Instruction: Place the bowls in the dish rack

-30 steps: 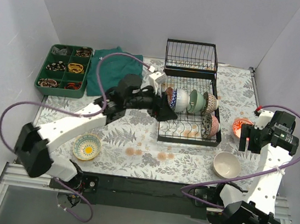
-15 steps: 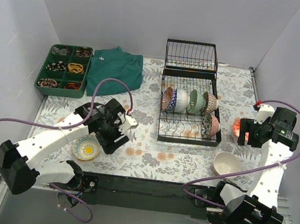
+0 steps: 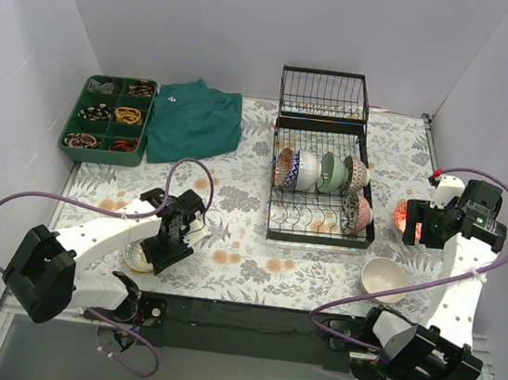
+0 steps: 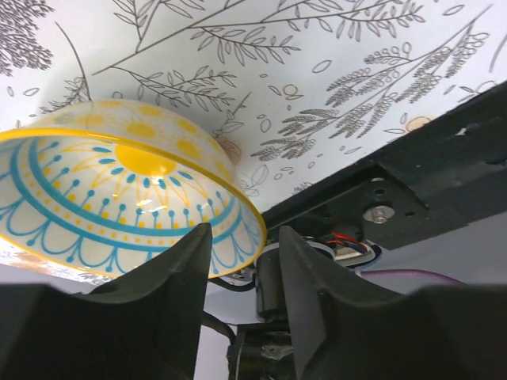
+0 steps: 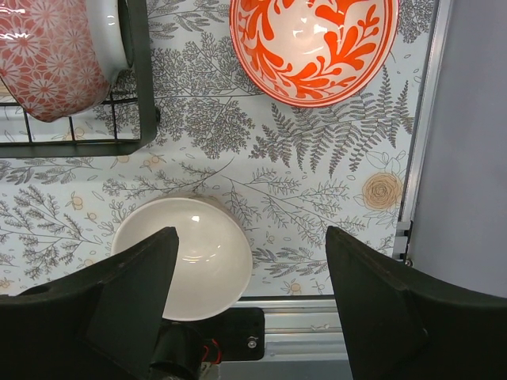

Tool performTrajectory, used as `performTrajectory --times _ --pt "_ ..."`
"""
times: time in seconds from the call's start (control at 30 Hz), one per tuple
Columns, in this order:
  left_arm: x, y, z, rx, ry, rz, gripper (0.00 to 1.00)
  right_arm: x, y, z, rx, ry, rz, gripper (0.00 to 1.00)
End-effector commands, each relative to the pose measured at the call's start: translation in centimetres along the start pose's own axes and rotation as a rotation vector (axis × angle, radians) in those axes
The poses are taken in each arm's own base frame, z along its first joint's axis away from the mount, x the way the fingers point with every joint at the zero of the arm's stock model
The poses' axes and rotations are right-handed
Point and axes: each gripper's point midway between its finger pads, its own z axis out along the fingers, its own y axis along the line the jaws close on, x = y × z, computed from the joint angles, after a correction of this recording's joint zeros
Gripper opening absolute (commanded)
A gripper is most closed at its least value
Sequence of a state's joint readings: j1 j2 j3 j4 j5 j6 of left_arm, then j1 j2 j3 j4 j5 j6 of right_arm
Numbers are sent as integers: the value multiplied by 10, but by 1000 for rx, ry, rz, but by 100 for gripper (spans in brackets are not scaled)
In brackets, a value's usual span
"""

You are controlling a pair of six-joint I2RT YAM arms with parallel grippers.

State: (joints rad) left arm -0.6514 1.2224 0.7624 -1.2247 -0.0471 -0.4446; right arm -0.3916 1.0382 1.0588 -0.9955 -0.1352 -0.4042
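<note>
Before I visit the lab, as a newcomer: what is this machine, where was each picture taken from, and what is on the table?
Two white robot arms, left and right, stand at the near edge of a table. One picture looks down from overhead; the others come from wrist cameras. The black dish rack already holds several bowls. The left gripper straddles the rim of the yellow-sun bowl, not visibly clamped. The right gripper hangs open above a red-orange bowl and a cream bowl. A green tray and green cloth lie back left.
</note>
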Motion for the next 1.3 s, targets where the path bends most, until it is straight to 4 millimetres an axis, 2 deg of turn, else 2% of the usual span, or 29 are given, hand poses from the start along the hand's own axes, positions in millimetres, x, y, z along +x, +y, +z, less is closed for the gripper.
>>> performTrajectory --times 0.0,0.17,0.37,0.47,0.5,0.57,0.6,0.63,0.7,0.73,0.8,0.83,0.87,0.9,0.93,0.97,1.0,1.03,1.07,1.1,1.13,1.17,1.2,1.23,1.27 --pt "-9 13 4 -67 -41 15 37 -14 -1 -8 3 -59 -2 83" --pt "-11 13 7 -62 -57 23 29 -13 2 -10 5 -76 9 83" --pt "-14 12 14 -54 -43 36 28 -11 1 -12 22 -77 14 83" --pt "-21 28 12 -130 -55 74 17 -9 0 -13 30 -77 15 83" --pt "-25 32 10 -149 -65 87 7 -9 0 -13 30 -78 17 83" --pt "-33 36 4 -162 -80 112 0 -8 1 -12 29 -77 15 83" --pt "-48 38 -9 -164 -124 109 0 -8 0 -13 32 -78 17 83" --pt "-54 37 -15 -151 -131 110 0 -7 0 -13 35 -75 18 83" --pt "-68 31 -39 -105 -167 111 0 -7 -1 -14 42 -74 16 83" --pt "-96 35 -72 -109 -264 105 0 -8 -2 -15 45 -76 13 83" --pt "-112 26 -105 -43 -317 116 0 -5 -2 -15 50 -67 10 83" --pt "-141 27 -142 -30 -414 130 0 -5 -3 -15 51 -67 9 83" --pt "-141 23 -155 -2 -403 146 0 -5 -3 -15 57 -64 9 83" --pt "-153 25 -172 -10 -446 147 0 -4 -4 -16 61 -63 9 83" --pt "-165 26 -181 -4 -472 153 0 -4 -4 -15 62 -62 8 83" --pt "-181 28 -208 -14 -566 172 0 -3 -4 -15 62 -64 7 83" --pt "-190 22 -219 18 -608 187 0 -2 -4 -14 61 -61 9 83" --pt "-204 20 -218 44 -608 181 0 -1 -4 -13 60 -58 10 83" --pt "-219 17 -243 56 -695 190 0 0 -4 -13 62 -56 12 83" --pt "-229 11 -250 97 -728 205 0 0 -5 -13 68 -57 11 83" --pt "-242 -6 -257 199 -774 238 0 0 -6 -13 73 -56 11 83" --pt "-259 -13 -279 243 -872 229 0 0 -7 -14 82 -56 14 82" --pt "-267 -22 -287 298 -918 237 0 -1 -9 -15 94 -56 20 83" --pt "-265 -45 -307 422 -996 294 0 -3 -10 -18 103 -61 25 83" --pt "-281 -51 -333 462 -1132 299 0 -8 -12 -22 116 -77 34 83"
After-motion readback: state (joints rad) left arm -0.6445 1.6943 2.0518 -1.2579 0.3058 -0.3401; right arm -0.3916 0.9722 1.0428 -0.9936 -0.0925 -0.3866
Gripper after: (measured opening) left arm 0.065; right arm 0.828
